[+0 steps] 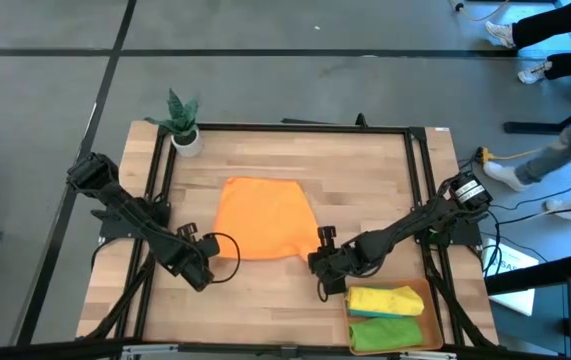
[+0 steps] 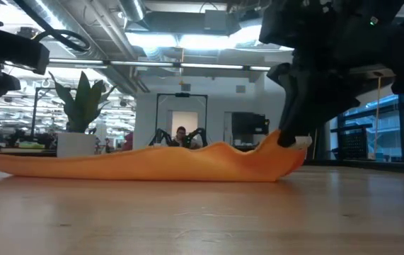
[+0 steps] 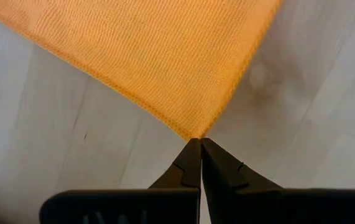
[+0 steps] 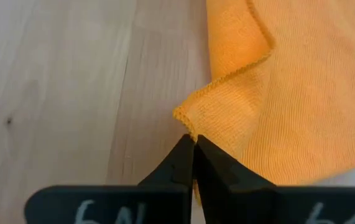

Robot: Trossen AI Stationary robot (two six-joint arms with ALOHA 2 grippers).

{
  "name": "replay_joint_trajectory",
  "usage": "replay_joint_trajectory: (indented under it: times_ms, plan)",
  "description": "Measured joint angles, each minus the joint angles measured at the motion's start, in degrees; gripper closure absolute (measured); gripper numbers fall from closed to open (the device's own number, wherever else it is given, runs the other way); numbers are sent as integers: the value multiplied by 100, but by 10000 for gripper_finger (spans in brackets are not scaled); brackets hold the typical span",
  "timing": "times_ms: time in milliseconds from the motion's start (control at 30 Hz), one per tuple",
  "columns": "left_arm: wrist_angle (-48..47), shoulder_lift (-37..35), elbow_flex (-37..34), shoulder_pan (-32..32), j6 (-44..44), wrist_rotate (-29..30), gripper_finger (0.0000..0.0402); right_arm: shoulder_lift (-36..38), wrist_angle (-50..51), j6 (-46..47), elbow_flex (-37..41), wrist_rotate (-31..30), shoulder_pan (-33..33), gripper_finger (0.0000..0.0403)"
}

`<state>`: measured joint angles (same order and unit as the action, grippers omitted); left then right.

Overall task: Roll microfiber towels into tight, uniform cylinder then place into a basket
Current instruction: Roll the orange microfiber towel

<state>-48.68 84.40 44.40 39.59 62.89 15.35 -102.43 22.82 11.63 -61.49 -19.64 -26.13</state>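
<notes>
Wooden table (image 1: 265, 290) bearing the orange towel (image 1: 263, 218) at centre. Basket (image 1: 435, 322) at 4 o'clock holds yellow roll (image 1: 385, 299) and green roll (image 1: 385, 332). Potted plant (image 1: 183, 122) at 11 o'clock. Left gripper (image 3: 194, 144) closed at the towel's 7 o'clock corner; right gripper (image 4: 193, 144) pinched on its 5 o'clock corner.

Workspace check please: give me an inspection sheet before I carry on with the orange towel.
Surface: wooden table, bare around the towel.
Job's things: orange towel spread flat mid-table; yellow towel and green towel rolled in the basket at the near right corner.
Clutter: potted plant at the far left corner.
Grippers: left tool shut at the orange towel's near left corner; right tool shut at its near right corner.
Cables: a loop by the left arm; more on the floor at right.
Surroundings: people's legs far right.
</notes>
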Motion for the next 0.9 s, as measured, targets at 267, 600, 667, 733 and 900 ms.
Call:
replay_joint_trajectory:
  times_ms: [267, 600, 667, 733, 900]
  plan:
    - [-4, 0, 0, -7, -48, 460, 401, 0, 6, 56, 0, 12, 0, 373]
    - [2, 0, 0, -9, 2, 348, 401, 0, -120, 890, -2, 779, -36, 372]
    - [30, 0, 0, -9, 3, 347, 401, 0, -207, 893, -4, 776, -63, 371]
    - [68, 0, 0, -9, 4, 329, 401, 0, -300, 887, -4, 780, -76, 365]
    - [175, 0, 1, -5, 6, 295, 401, 0, -432, 914, -7, 938, -81, 348]
